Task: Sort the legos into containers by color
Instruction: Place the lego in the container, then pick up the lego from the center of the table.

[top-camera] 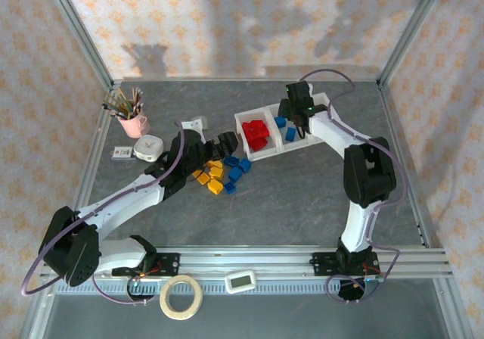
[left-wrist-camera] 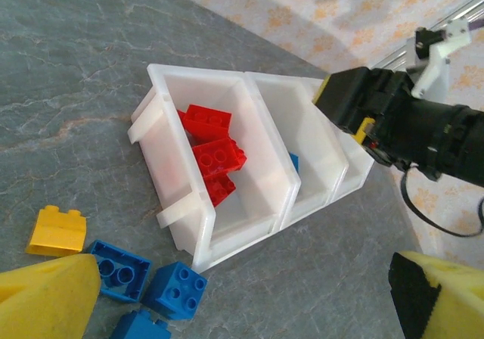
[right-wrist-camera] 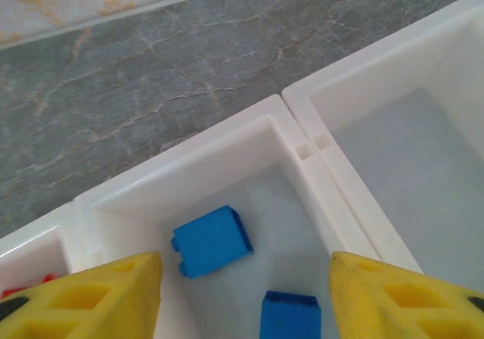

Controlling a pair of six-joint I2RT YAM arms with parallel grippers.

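While the right gripper (top-camera: 296,119) hangs over the middle bin of the containers (top-camera: 261,156), the left gripper (top-camera: 227,141) sits nearer the loose legos (top-camera: 223,174) just outside the red-filled end bin.

Left wrist: fingers (left-wrist-camera: 45,293) spread and empty, with loose blue bricks (left-wrist-camera: 175,290) between them.

Right wrist: fingers (right-wrist-camera: 98,297) apart, gripping nothing. Two binned blue bricks (right-wrist-camera: 212,241) lie inside the middle bin.

Robot test booth in a lab. A grey stone-patterned desk (top-camera: 302,203) sits inside aluminium frame posts (top-camera: 76,36) and panels of orange-flowered wallpaper (top-camera: 227,21). A white-and-black left arm (top-camera: 121,203) and right arm (top-camera: 354,225) are bolted to a metal rail (top-camera: 249,259) along the near edge.
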